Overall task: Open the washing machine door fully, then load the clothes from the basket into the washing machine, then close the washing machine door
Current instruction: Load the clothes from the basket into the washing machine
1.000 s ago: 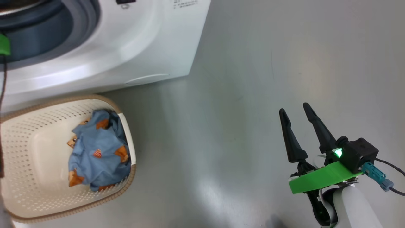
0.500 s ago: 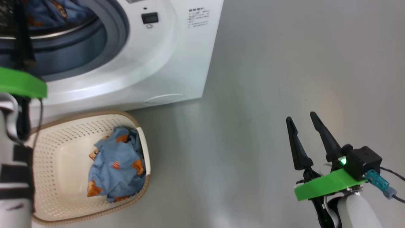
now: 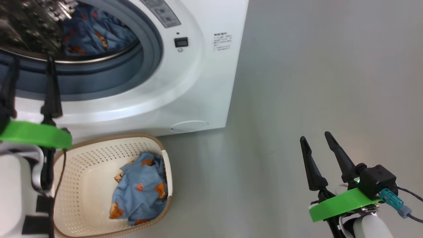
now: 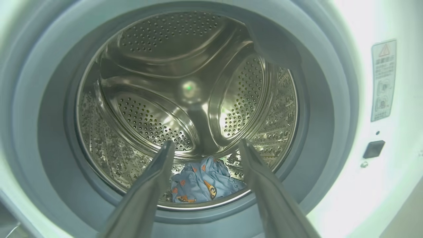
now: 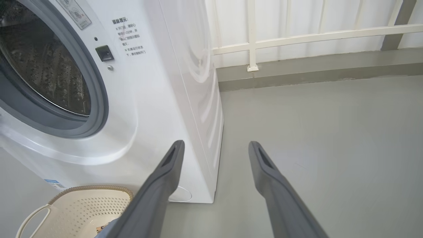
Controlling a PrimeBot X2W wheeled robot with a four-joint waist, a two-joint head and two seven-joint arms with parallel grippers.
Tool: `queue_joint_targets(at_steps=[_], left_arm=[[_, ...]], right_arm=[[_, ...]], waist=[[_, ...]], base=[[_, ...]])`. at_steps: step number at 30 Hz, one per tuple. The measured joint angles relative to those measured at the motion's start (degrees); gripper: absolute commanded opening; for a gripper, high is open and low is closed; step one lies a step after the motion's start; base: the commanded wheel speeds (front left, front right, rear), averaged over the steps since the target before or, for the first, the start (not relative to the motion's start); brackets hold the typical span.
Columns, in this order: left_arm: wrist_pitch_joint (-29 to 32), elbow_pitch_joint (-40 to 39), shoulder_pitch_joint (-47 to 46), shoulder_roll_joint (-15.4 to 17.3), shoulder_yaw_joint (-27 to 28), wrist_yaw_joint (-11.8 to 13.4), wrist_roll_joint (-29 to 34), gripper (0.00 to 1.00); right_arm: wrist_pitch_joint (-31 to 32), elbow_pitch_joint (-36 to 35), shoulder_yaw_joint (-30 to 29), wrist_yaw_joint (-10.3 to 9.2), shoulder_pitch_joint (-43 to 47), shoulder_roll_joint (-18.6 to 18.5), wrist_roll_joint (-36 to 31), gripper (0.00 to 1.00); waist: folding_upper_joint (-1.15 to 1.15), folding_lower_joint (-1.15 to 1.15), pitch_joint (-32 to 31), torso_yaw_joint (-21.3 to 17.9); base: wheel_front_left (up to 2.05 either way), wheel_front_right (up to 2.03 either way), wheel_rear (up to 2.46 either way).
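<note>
The white washing machine [image 3: 198, 76] stands with its drum mouth uncovered; its door is out of view. One light-blue piece of the clothes [image 4: 205, 180] lies at the bottom of the steel drum [image 4: 185, 89]. More of the printed clothes [image 3: 142, 191] lie in the cream basket [image 3: 99, 145] on the floor in front of the machine. My left gripper [image 3: 32, 61] is open and empty, just outside the grey gasket [image 4: 49, 132], pointing into the drum. My right gripper [image 3: 314, 136] is open and empty over the bare floor, right of the machine.
Grey floor [image 3: 297, 82] stretches to the right of the machine. A white railing [image 5: 297, 34] and a low kerb run along the far wall behind it. The basket [image 5: 86, 205] sits close against the machine's front.
The head camera has swung, so machine and basket sit lower and further right in the picture. My left gripper has come into that picture before the drum mouth. Both grippers stay open.
</note>
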Motion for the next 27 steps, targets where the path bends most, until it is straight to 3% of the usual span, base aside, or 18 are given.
queue_joint_targets(at_steps=[11, 27], left_arm=[[0.00, -6.64, 11.49, -1.91, 3.02, 0.64, -0.09, 1.00], [0.00, -13.60, 28.81, -3.87, 7.30, 2.11, -1.04, 1.00]], right_arm=[[0.00, 0.57, 0.10, 0.00, 2.42, 0.01, -0.80, 1.00], [0.00, -0.09, 0.46, 0.00, 4.07, 0.02, -0.80, 1.00]], waist=[[0.00, 0.00, -5.37, 1.84], [0.00, 0.00, -9.00, 1.51]], base=[[0.00, 0.00, 0.00], [0.00, 0.00, 0.00]])
